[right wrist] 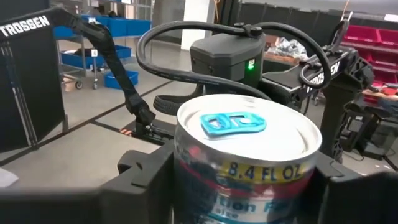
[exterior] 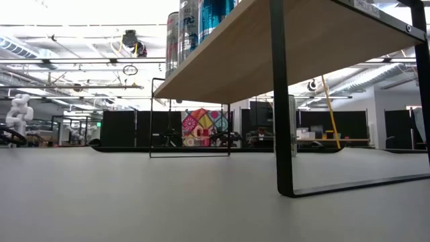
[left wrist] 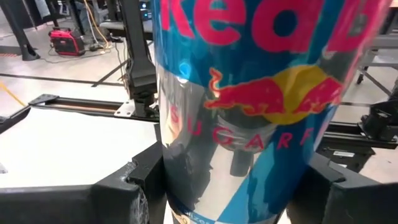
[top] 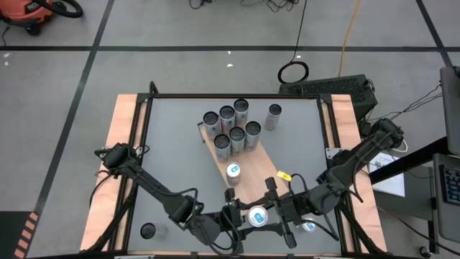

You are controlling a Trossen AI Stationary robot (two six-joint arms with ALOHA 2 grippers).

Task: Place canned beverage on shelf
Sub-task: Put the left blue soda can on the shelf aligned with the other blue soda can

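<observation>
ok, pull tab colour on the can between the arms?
Blue pull tab on a silver lid; right wrist view shows it best.

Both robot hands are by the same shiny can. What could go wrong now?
1. The left hand grips the blue and silver drink can while the right hand is right against it too; a tug could tip it.
2. A lone silver-topped can stands on the light-brown wooden shelf just ahead; the carried can might knock it over.
</observation>
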